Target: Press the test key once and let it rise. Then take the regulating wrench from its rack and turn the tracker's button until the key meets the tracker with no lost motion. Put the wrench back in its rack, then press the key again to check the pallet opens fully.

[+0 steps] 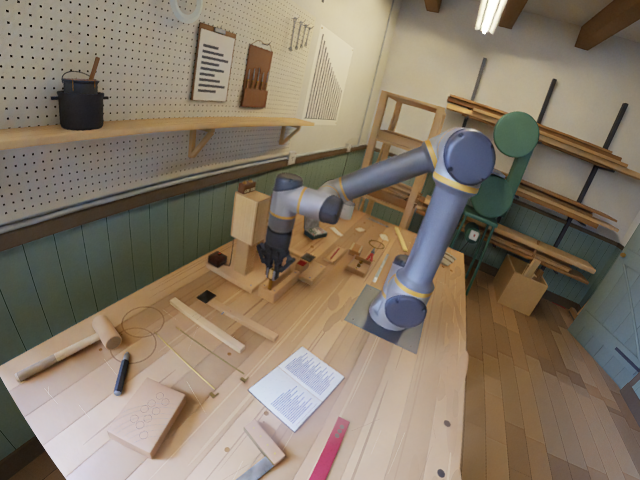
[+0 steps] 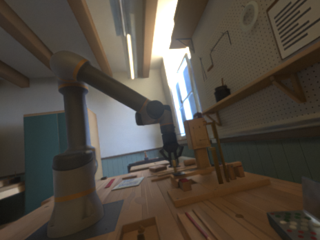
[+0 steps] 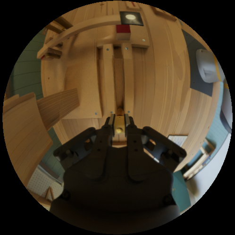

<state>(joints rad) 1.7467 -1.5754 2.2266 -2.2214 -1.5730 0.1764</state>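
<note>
The brass regulating wrench [image 3: 119, 123] stands upright over the near end of its slotted wooden rack [image 3: 117, 80], and the two finger pads of my gripper [image 3: 119, 122] clamp its head from either side. The rack [image 1: 279, 285] sits on the bench in front of the tall wooden tracker post [image 1: 249, 227]. A wooden shaft end shows just below the wrench in the rack's groove. Beyond the rack lie a red block [image 3: 123, 31] and a black pad with a pale disc [image 3: 131, 18]. The long wooden key lever [image 3: 77, 28] curves past on the left.
Behind the work runs a pegboard wall with a shelf [image 1: 145, 126] and a black pot [image 1: 80, 103]. On the near bench lie a mallet [image 1: 72, 346], wooden strips [image 1: 207, 325], an open booklet [image 1: 295, 387] and a drilled block [image 1: 147, 421]. My arm's base [image 1: 395, 310] stands right of the rack.
</note>
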